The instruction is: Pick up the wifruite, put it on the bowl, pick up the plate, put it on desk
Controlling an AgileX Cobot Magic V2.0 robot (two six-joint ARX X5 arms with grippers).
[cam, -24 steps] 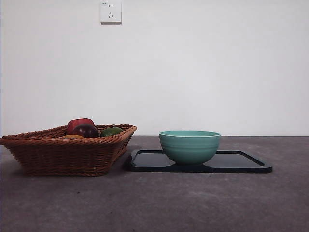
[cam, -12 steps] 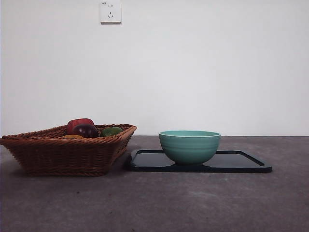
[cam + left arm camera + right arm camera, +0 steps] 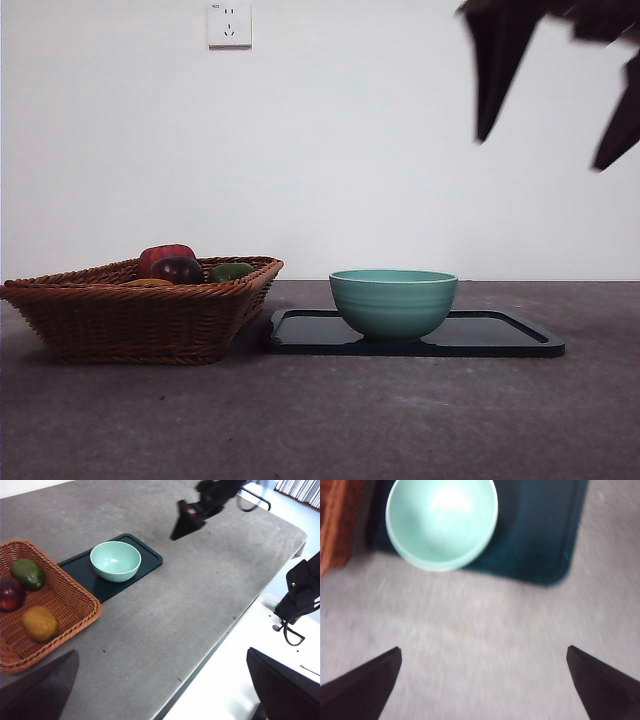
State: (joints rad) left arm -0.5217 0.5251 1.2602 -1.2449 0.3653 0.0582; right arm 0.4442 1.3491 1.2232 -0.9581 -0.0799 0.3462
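Right gripper (image 3: 545, 145) above the desk (image 3: 330, 420), jaws apart, empty.
You see the bowl (image 3: 441, 522) on the tray (image 3: 540, 535) beyond its fingers (image 3: 362, 682); wifruite (image 3: 40, 624) in the basket (image 3: 75, 605). Left gripper (image 3: 160, 690): jaws apart.

Both grippers carry plain black, matte fingers (image 3: 365, 682) tapering to wedge-shaped points.

A brown wicker basket (image 3: 140, 312) sat at the lower left of the front view, holding a dark purple-red fruit (image 3: 176, 269) and a green fruit (image 3: 231, 271) just beside it, with a red fruit (image 3: 165, 254) rising behind them. A white wall socket (image 3: 229, 23) hung at the upper left of the frame. A white wall (image 3: 360, 160) filled the background. At the lower right of the left wrist view, a black gripper finger showed over a pale surface.
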